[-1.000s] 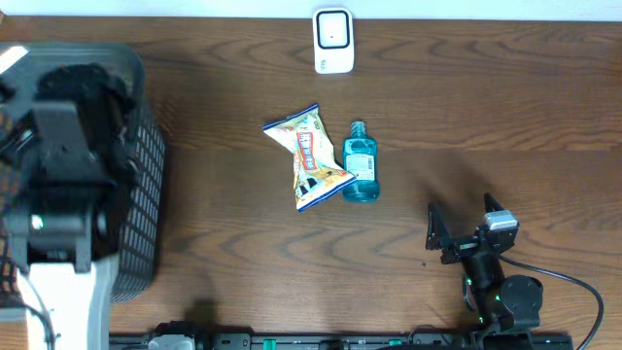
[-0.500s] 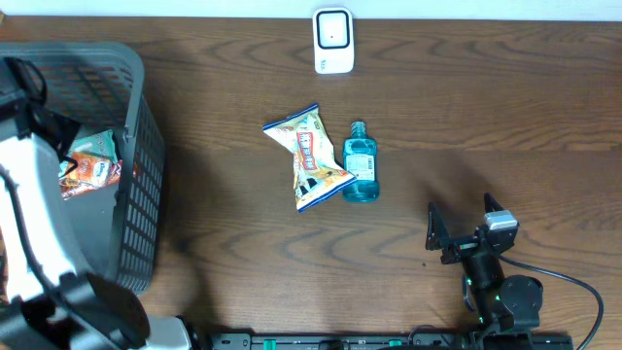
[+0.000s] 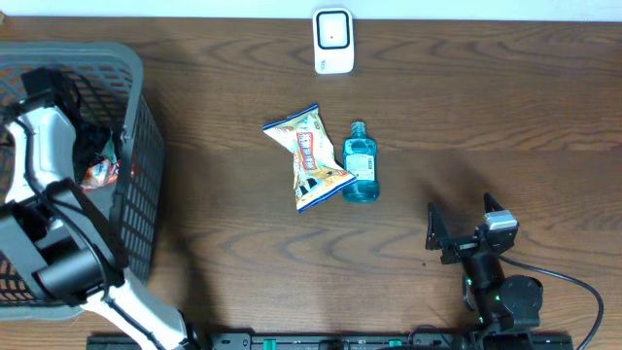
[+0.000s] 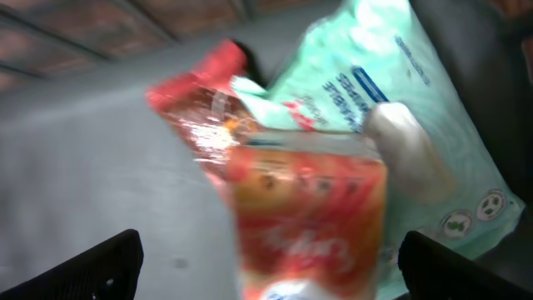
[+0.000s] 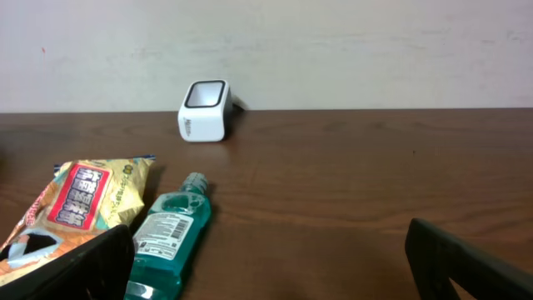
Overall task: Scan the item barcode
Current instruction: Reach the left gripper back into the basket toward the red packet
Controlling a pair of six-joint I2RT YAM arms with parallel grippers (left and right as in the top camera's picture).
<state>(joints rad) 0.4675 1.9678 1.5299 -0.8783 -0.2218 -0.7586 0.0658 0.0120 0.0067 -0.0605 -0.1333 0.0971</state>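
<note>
A red-orange snack packet lies on the basket floor, partly on a pale green packet. My left gripper hangs open just over the red packet, one dark finger on each side, not closed on it. In the overhead view the left gripper is inside the grey basket, beside the red packet. The white barcode scanner stands at the table's far edge. My right gripper rests open and empty at the front right.
A yellow snack bag and a teal mouthwash bottle lie side by side mid-table. The right wrist view shows the bag, the bottle and the scanner. The basket's mesh walls enclose the left gripper.
The left arm has swung within the basket, and its gripper now sits low over the red packet. The right arm and the table items have not moved.
</note>
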